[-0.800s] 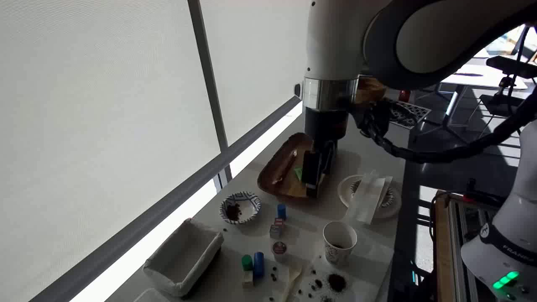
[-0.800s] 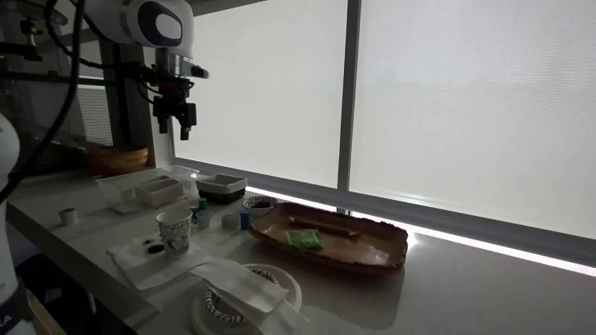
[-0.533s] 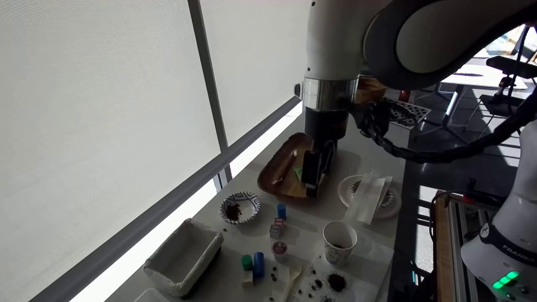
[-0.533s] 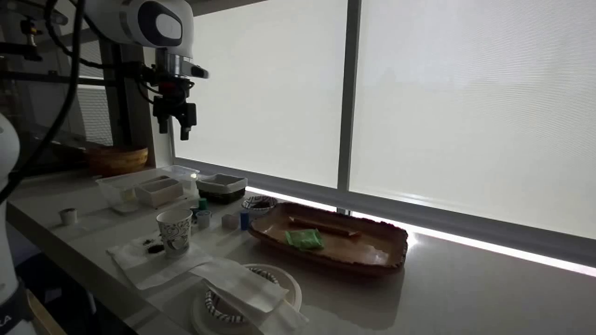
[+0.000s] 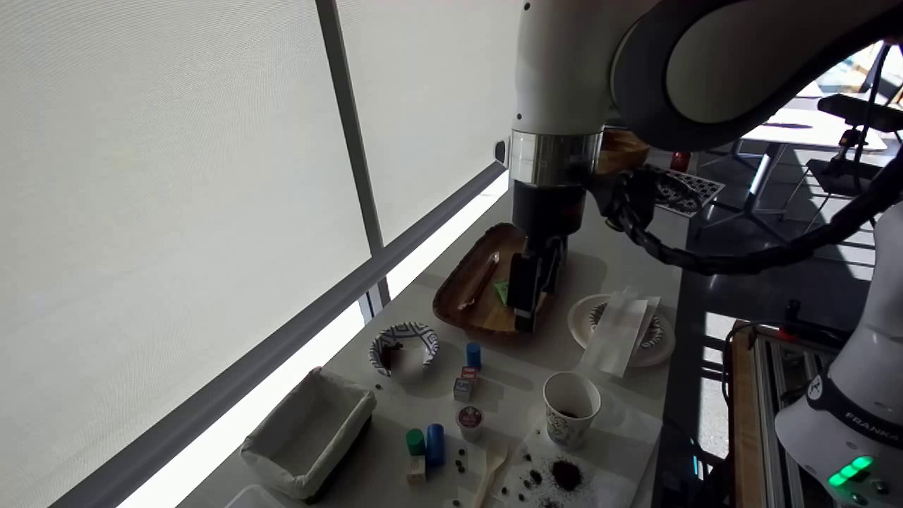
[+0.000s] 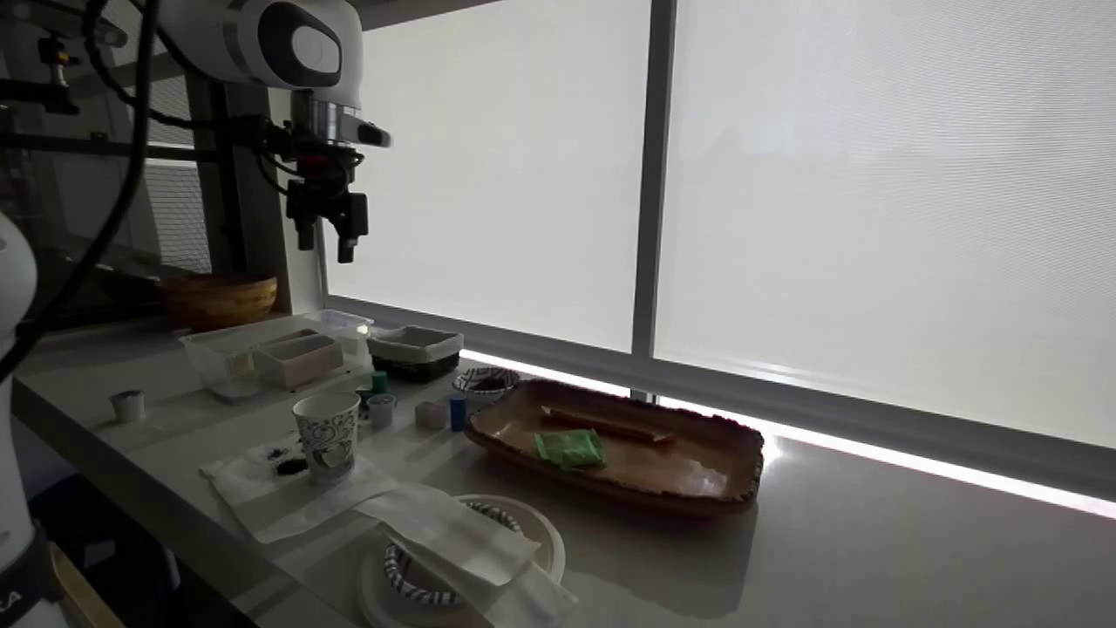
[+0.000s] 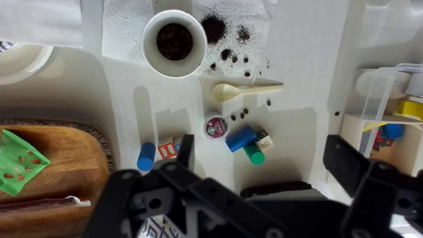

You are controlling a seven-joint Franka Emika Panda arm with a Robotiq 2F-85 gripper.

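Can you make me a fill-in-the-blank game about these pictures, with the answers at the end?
1. The claw is not shut but ____.
2. Inside the wooden tray, the packet printed with nuts is coloured ____.
3. Beside the green cylinder is another cylinder coloured ____.
4. The cream utensil near the coffee pod is a ____.

Missing words: open; green; blue; spoon.

Table (image 6: pixel 907 541): pale, strewn with beans (image 7: pixel 242 115).
Bowl (image 5: pixel 408 329): set between tray (image 6: pixel 641 458) and lined basket (image 5: pixel 340 441).
Blocks (image 7: pixel 167 149): scattered near pod (image 7: pixel 215 128) and spoon (image 7: pixel 228 92).
Plate (image 7: pixel 28 59): set near paper towel (image 7: pixel 122 36).
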